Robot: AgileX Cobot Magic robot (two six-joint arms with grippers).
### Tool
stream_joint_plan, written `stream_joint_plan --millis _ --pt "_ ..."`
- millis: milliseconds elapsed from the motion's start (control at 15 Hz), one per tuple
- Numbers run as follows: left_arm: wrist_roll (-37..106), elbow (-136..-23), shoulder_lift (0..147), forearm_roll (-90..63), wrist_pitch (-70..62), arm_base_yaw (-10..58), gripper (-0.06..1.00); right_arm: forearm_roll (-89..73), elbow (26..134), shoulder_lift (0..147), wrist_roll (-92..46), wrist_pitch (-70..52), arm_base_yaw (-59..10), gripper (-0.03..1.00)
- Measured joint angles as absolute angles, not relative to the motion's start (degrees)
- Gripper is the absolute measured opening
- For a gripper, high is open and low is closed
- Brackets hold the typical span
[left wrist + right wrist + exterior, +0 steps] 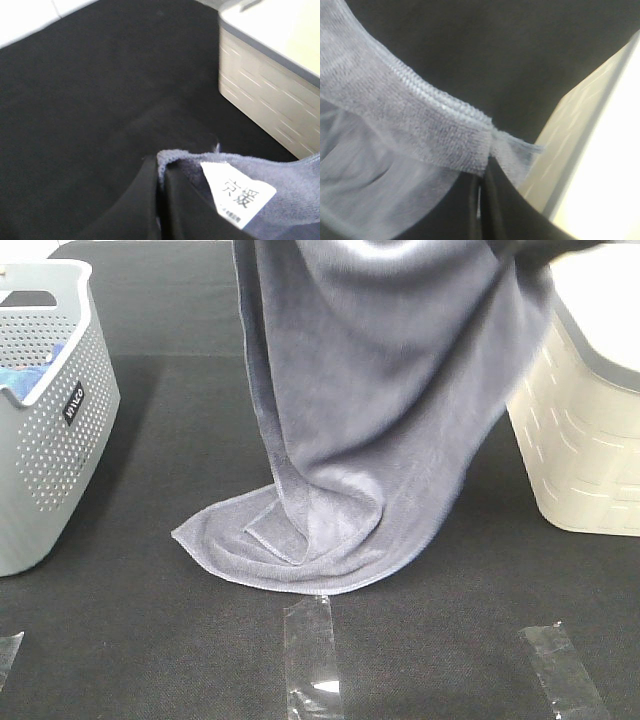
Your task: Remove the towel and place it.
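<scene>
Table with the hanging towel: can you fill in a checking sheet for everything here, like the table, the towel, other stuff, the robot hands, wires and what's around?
Surface: black table cover, flat, with clear tape strips stuck along the near side.
Job's things: towel held up, its lower end crumpled on the cover just behind the middle strip; white label near one held corner.
Clutter: grey holed basket on the left with a blue cloth inside; cream basket on the right.
Hands: left hand shut on the towel's edge; right hand shut on a hemmed corner.
Cables: nothing seen.
Surroundings: white area beyond the cover.
</scene>
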State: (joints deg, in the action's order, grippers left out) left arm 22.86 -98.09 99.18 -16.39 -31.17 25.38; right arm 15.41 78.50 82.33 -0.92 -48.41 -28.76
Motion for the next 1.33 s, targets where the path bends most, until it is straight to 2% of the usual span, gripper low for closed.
stream_joint_plan --millis 333,533,600,800,933,1000,1067,1200,1267,1333 --pt "22.7 -98.1 107.2 -16.1 -2.2 20.6 0.0 17.6 106.6 102.3 -1.5 -47.6 -20.9 0.0" --pt "23.3 -98.1 112.2 -15.4 23.9 20.5 0.0 21.4 123.4 113.3 -3.7 -44.6 -20.1 0.0" --pt "23.5 -98.1 113.0 -15.2 31.2 20.5 0.0 22.1 125.2 114.4 -3.7 -43.4 -20.1 0.0" --pt "23.7 -101.2 114.1 -13.3 41.8 20.4 0.0 25.7 131.4 117.4 -0.5 -31.1 -20.1 0.0" --pt "23.7 -104.5 114.1 -11.9 43.2 20.1 0.0 28.0 132.0 117.4 2.4 -16.2 -20.1 0.0" --pt "23.8 -105.5 114.1 -10.9 43.6 19.9 0.0 28.4 132.0 117.4 2.4 -12.6 -20.1 0.0" --pt "24.1 -105.8 114.1 -10.8 43.6 19.9 0.0 28.7 132.0 117.4 2.4 -11.6 -20.1 0.0" --pt "30.5 -106.1 114.8 -8.8 27.9 16.9 0.0 29.6 132.0 118.1 2.4 -16.7 -17.8 0.0" --pt "30.5 -106.1 114.8 -8.8 27.9 16.9 0.0 29.6 132.0 118.1 2.4 -16.7 -17.8 0.0" --pt "31.6 -106.1 116.9 -7.8 19.4 15.8 0.0 25.4 132.0 120.5 3.0 -22.3 -16.2 0.0"
